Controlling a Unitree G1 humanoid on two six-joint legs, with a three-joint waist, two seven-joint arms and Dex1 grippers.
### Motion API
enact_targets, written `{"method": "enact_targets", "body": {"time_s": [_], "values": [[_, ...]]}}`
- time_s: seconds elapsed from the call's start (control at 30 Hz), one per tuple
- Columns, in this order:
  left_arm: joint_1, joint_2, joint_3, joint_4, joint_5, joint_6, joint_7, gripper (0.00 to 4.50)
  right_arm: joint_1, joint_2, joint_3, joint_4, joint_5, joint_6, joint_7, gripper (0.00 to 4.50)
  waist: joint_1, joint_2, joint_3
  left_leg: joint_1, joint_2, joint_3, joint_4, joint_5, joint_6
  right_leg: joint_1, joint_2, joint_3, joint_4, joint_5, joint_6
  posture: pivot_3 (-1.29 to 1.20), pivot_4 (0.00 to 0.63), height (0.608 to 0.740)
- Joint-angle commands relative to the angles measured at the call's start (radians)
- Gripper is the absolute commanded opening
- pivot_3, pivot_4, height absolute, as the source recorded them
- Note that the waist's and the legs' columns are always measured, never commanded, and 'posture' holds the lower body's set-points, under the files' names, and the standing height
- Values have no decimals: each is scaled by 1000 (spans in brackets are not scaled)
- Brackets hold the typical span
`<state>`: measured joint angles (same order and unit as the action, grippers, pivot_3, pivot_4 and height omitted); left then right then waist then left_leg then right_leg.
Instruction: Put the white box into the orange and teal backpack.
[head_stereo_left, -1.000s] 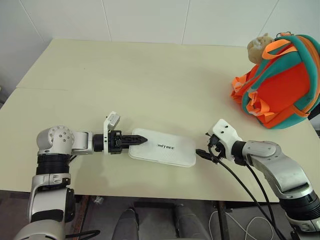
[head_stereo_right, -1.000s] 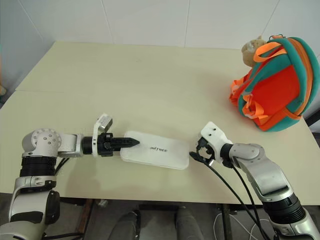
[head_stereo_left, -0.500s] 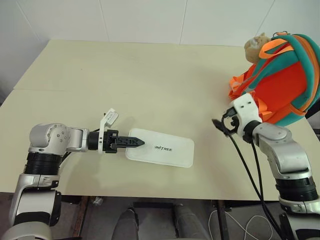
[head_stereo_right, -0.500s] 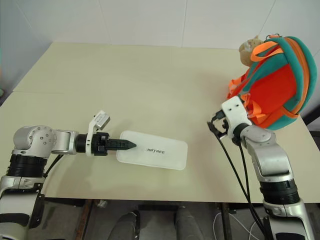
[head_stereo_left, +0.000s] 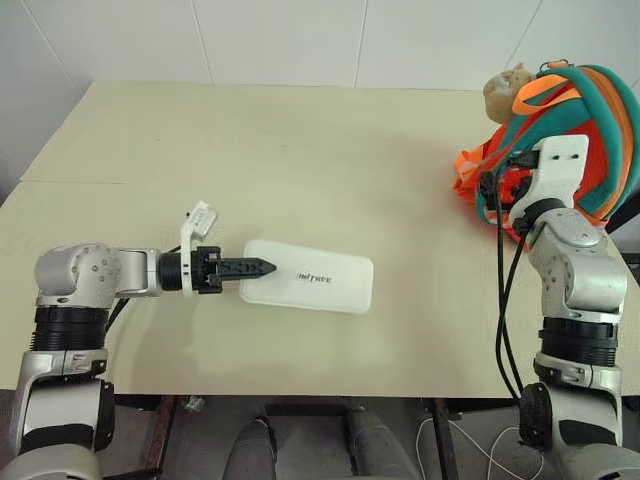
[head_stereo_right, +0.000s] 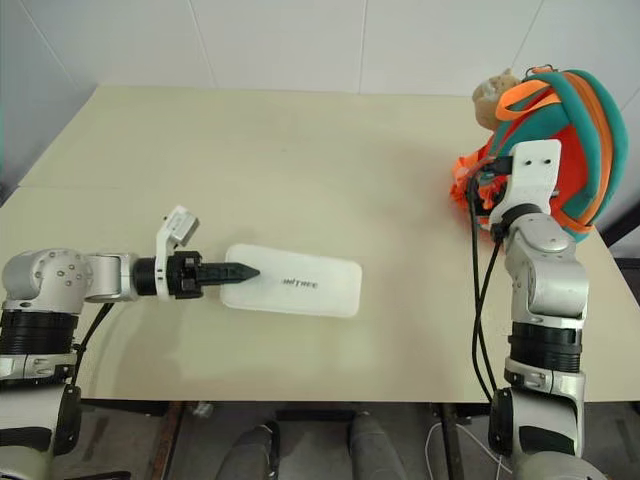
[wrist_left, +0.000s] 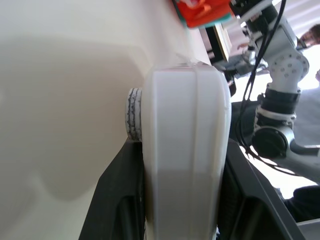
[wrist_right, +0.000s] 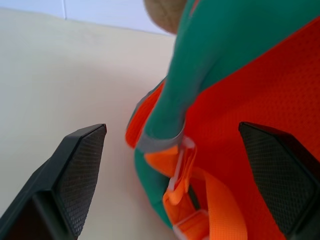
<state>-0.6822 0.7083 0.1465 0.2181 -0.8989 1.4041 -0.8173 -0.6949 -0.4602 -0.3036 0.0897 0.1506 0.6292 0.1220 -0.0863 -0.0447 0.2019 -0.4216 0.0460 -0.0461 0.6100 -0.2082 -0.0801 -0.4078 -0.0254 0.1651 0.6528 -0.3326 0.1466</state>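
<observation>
Currently, the left gripper (head_stereo_left: 262, 267) is clamped on the left end of the white box (head_stereo_left: 310, 277), which is held slightly above the table near its near edge. Far right, the right gripper (wrist_right: 175, 165), fingers spread wide apart, faces the backpack (head_stereo_left: 590, 110) at close range.

A pale cream table (head_stereo_left: 300, 150) with a seam line running across its left part fills the scene, backed by a white tiled wall (head_stereo_left: 280, 40). A beige plush toy (head_stereo_left: 503, 84) sits near the table's far right corner.
</observation>
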Motion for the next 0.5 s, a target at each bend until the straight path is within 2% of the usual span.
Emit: {"method": "enact_targets", "body": {"time_s": [0.03,0.27,0.37,0.4,0.43,0.5], "values": [[-53,-35,109,18,-40,-11,22,1318,-93,12,-35,124,20,-124,-16,4500,-1,1,0,0,0,0,0,0,0,0,0,0,0,0,0,0,150,740],[-76,-104,218,17,-60,-1,74,1317,-318,24,-11,550,4,-369,1,4500,-15,1,1,0,0,0,-5,0,0,-1,0,0,-1,0,0,0,150,740],[-72,-117,241,-1,-56,-7,105,1317,-411,17,14,727,-35,-440,-45,4500,-24,1,1,0,0,0,-8,0,-1,-1,0,0,-2,0,0,0,150,740],[-72,-123,260,-3,-56,-15,121,1317,-437,16,18,765,-42,-465,-56,4108,-26,1,1,0,0,0,-8,1,-1,-2,-1,0,-2,0,0,0,150,740],[-72,-127,278,-4,-56,-22,137,1317,-455,15,21,787,-42,-486,-62,3936,-27,1,1,0,0,0,-9,1,-2,-2,-1,0,-3,0,0,0,150,740],[-79,-137,322,7,-50,-52,178,1317,-474,14,26,805,-39,-508,-53,3303,-28,1,1,0,0,0,-11,1,-2,-2,-1,0,-4,0,0,0,150,740]]}}
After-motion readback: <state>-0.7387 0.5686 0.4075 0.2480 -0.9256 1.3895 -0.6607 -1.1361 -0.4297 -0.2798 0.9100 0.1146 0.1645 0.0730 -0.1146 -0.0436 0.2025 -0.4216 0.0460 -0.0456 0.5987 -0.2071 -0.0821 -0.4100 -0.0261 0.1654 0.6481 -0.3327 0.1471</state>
